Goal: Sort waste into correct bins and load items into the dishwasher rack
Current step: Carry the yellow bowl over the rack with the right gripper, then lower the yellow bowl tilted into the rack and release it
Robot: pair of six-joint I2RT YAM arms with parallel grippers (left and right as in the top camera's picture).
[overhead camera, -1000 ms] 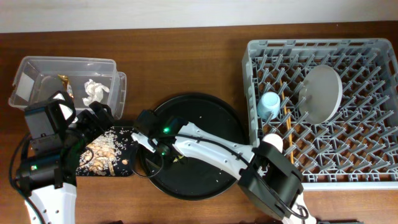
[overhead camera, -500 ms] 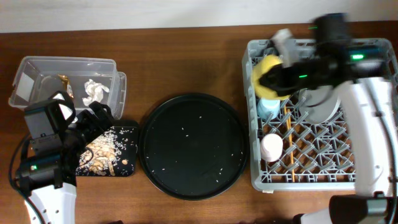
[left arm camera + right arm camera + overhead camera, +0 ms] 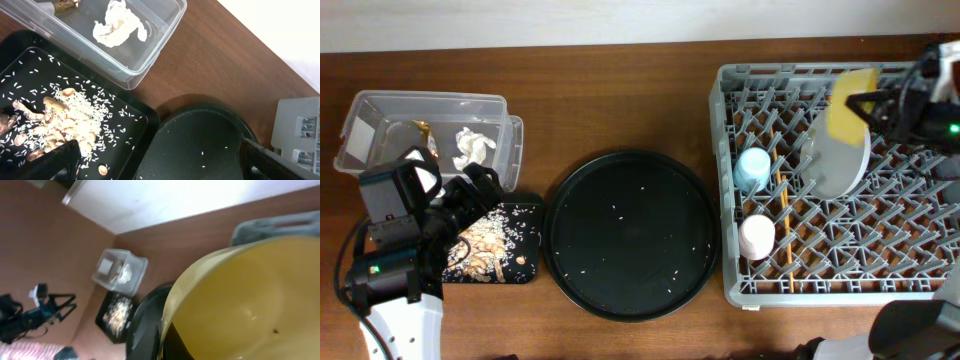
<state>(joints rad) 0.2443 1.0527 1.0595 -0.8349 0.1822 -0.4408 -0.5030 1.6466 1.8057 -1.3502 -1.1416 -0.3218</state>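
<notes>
My right gripper (image 3: 882, 106) is shut on the small yellow bowl (image 3: 850, 100) and holds it tilted above the back of the grey dishwasher rack (image 3: 724, 200), over the pale plate (image 3: 838, 160). The bowl fills the lower right of the right wrist view (image 3: 250, 300). The blue cup (image 3: 752, 168), white cup (image 3: 757, 237) and chopsticks (image 3: 783, 205) are in the rack. My left gripper (image 3: 480, 190) is open and empty over the shallow black tray (image 3: 527, 266) of food scraps (image 3: 65, 117). The clear tub (image 3: 430, 103) holds the tissue (image 3: 119, 25) and gold wrapper (image 3: 423, 128).
The large round black tray (image 3: 628, 232) lies at the table's middle with a few rice grains on it. It touches the shallow black tray's right side (image 3: 130, 131). The rack's corner shows in the left wrist view (image 3: 300, 135).
My right arm left the round black tray, lifted the yellow bowl over the rack's left back, then carried it right to above the plate. The left arm has not moved.
</notes>
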